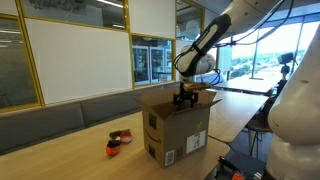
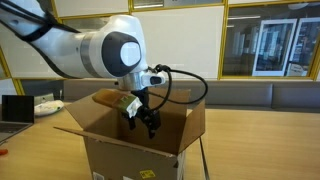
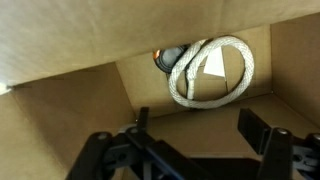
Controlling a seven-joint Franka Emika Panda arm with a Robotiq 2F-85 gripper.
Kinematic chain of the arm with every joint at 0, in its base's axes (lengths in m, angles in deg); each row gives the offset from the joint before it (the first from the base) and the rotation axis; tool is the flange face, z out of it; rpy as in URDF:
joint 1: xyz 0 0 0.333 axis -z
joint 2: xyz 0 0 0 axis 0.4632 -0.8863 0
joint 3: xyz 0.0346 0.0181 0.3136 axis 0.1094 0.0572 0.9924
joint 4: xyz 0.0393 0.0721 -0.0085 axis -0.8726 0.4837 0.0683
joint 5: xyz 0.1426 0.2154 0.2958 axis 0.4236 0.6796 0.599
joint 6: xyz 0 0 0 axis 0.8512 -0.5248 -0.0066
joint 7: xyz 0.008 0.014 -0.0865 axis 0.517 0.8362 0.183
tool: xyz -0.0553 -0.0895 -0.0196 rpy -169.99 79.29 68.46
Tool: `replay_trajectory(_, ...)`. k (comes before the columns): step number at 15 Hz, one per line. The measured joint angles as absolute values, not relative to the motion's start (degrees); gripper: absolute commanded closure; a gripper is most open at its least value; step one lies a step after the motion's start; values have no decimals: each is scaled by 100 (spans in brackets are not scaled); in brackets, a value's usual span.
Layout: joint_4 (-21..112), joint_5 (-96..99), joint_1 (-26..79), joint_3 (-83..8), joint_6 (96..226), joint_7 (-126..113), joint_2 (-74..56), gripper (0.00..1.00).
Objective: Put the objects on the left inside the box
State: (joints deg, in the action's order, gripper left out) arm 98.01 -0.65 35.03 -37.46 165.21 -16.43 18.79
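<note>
While the white cord [image 3: 212, 72] lay coiled on the floor of the box [image 3: 90, 100], a small orange and dark piece [image 3: 165, 57] touching it, the hand [image 3: 193, 118] hung over the box's opening, fingers apart and empty. Two red-orange pieces [image 1: 115, 144] lay beside the box on the desk [image 1: 60, 150].

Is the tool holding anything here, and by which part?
Nothing is held: the tool stands open and empty over the box, and the white cord lies loose on the box floor.
</note>
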Motion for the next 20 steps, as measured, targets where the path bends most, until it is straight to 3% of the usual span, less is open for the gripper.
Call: replay_trajectory(20,9759,-129,2145,-1825,16500,-2108,3171,0)
